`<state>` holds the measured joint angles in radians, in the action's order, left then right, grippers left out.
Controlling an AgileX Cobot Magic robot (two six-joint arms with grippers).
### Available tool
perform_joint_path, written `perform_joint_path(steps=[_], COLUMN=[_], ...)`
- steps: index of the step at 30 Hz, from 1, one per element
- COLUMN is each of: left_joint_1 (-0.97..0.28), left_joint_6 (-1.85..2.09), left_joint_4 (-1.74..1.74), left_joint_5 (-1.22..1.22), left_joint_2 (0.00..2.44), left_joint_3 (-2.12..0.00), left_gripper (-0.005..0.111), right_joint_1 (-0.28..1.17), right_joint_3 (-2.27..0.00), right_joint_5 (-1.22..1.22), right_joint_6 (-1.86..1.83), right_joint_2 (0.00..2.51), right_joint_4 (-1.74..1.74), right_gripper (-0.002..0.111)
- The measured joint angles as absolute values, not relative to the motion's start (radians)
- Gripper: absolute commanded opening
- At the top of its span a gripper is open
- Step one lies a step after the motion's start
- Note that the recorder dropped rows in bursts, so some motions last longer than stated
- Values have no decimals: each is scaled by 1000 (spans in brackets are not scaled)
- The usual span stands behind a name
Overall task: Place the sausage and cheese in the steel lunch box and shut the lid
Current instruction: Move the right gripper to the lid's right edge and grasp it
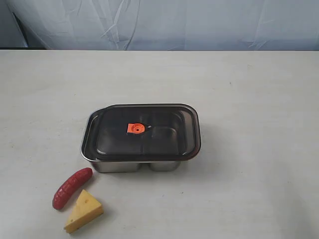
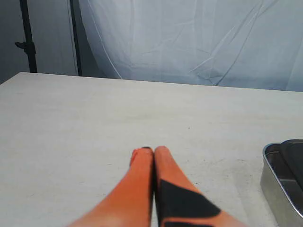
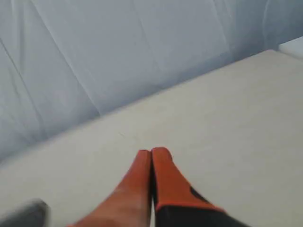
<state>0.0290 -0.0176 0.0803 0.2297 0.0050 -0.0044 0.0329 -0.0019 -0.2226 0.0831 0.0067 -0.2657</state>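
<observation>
— What does the exterior view give you?

— I see the steel lunch box [image 1: 134, 166] near the middle of the pale table [image 1: 249, 99]. The lid [image 1: 167, 137] lies on top of it, sitting a little askew toward the right, with its orange valve tab [image 1: 135, 128] facing up. The sausage [image 1: 72, 187] lies on the table in front of the box's left corner, apart from it. The cheese [image 1: 83, 211] is just beside the sausage, on the near side. I cannot tell whether the two touch.

— And the left wrist view?

— The left gripper [image 2: 154, 150] has its orange fingers pressed together with nothing between them, above bare table. A corner of the lunch box shows at the edge of the picture, off to one side of the fingers and well apart from them, with the dark lid on it.

— Right wrist view?

— The right gripper [image 3: 151, 152] is likewise pressed together and holds nothing. I see table, the blue-grey backdrop cloth [image 3: 118, 47] beyond it, and a dark corner of the lunch box at the lower left. The picture is blurred, and none of the task's other things can be made out in it.
</observation>
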Motion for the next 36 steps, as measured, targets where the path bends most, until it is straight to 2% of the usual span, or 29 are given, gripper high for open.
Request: perform_joint_path(steps=[4, 7, 10, 12, 17, 19, 24, 26, 36], left_joint_1=[29, 29, 29, 29, 29, 29, 29, 29, 29], left_joint_6=[-18, -18, -18, -18, -18, -18, -18, -16, -16], left_joint_4=[80, 80, 80, 80, 80, 80, 80, 80, 80], left_joint_5=[230, 230, 230, 230, 230, 230, 232, 232, 232], left_joint_2=[5, 5, 5, 5, 5, 5, 5, 5, 5], left_joint_3=[-4, -4, -4, -4, -4, -4, -4, -4, -4], left_gripper=[0, 0, 0, 0, 0, 0, 0, 0, 0], right_joint_1=[33, 33, 35, 38, 39, 39, 39, 40, 40], right_joint_3=[-2, -11, -135, -260, -575, -657, -714, -718, -722], right_joint_5=[-85, -125, -259, -357, -676, -822, -997, -1033, -1062], right_joint_6=[129, 129, 40, -79, -439, -605, -899, -987, -1225], right_joint_2=[7, 5, 38, 158, 705, 937, 1318, 1420, 1830], right_joint_4=[-906, -1022, -1037, -1037, -1055, -1115, -1308, -1362, -1494], right_gripper=[0, -1, -1, -1, -1, 8, 41, 47, 48])
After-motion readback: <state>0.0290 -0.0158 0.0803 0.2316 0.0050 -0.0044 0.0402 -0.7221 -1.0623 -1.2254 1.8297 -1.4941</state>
